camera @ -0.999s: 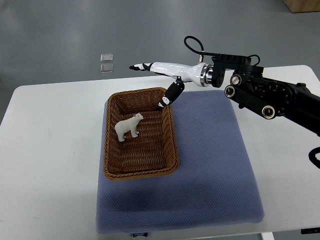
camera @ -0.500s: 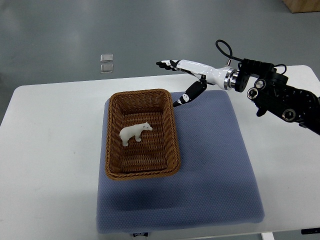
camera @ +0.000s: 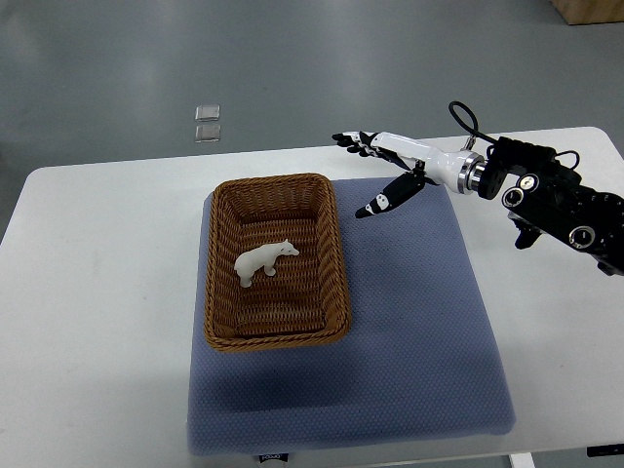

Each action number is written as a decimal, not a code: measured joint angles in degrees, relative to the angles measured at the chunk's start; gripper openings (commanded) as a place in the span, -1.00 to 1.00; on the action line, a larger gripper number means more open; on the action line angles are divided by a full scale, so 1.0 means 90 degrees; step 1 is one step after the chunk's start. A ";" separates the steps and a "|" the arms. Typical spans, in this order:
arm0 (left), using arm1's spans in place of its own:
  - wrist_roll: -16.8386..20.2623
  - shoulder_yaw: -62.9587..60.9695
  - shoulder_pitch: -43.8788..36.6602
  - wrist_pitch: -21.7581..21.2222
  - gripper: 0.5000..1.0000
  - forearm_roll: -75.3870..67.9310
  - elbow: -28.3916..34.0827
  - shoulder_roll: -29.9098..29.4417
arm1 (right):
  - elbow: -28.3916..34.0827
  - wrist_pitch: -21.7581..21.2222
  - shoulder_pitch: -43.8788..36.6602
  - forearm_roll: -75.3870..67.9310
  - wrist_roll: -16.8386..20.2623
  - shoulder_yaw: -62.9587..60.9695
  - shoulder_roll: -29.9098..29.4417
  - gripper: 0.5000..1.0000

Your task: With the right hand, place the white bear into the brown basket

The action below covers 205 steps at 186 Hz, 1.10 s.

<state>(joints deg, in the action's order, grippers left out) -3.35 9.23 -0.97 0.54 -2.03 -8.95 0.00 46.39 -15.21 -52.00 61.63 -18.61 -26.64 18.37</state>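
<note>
Spread and holding nothing, the right hand (camera: pixel 390 166) hangs over the far right part of the blue mat (camera: pixel 409 341), its white fingers (camera: pixel 363 142) reaching out past the mat's far edge and its thumb angled down toward the cloth. Its dark arm comes in across the table's (camera: pixel 97 292) far right corner. Between the hand and the brown basket (camera: pixel 276 334) lies a strip of bare mat, and the mat's whole right half and near edge are open. One basket sits on the left half of the mat, its left wall close to the mat's left edge. One white bear (camera: pixel 263 261) stands inside it, near the middle of the basket floor, head toward the right wall, well apart from the hand, lower and to its left.
</note>
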 measured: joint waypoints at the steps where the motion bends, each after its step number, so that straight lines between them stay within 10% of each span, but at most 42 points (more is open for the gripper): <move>1: 0.0000 0.0000 0.0000 0.0000 1.00 0.0000 0.0000 0.0000 | -0.0001 -0.0001 0.0006 -0.0023 0.0004 0.0000 0.0005 0.89; 81: 0.0000 -0.0001 0.0000 0.0001 1.00 0.0000 -0.0002 0.0000 | -0.0459 -0.0158 0.0259 -0.3546 0.1220 0.0008 0.0236 0.89; 205: -0.0003 0.0010 -0.0018 -0.0002 1.00 0.0000 0.0019 0.0000 | -0.0594 -0.0453 0.0728 -0.6636 0.1261 -0.0666 0.0080 0.89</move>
<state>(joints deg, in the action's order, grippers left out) -3.37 9.32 -1.13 0.52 -2.02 -8.78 0.00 41.05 -19.28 -45.45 1.91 -7.27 -32.64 19.09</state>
